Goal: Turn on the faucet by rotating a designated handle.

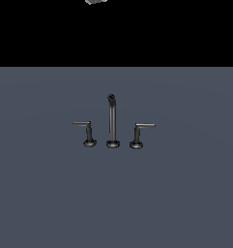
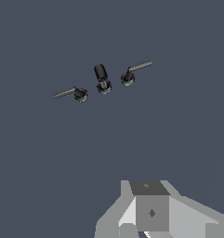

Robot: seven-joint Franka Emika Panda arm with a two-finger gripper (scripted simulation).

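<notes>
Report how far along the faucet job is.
Nothing looks done. The end effector sits high above, far from the small dark metal three-piece faucet and holding nothing. Left: descend to the short L-shaped lever with its bar pointing to the exterior view's right and rotate it.

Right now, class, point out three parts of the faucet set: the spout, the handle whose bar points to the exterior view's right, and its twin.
Spout (image 1: 111,121): exterior view, mid-stem.
Right-pointing handle (image 1: 145,126): exterior view, on its bar.
Twin handle (image 1: 81,123): exterior view, on its bar.
</notes>
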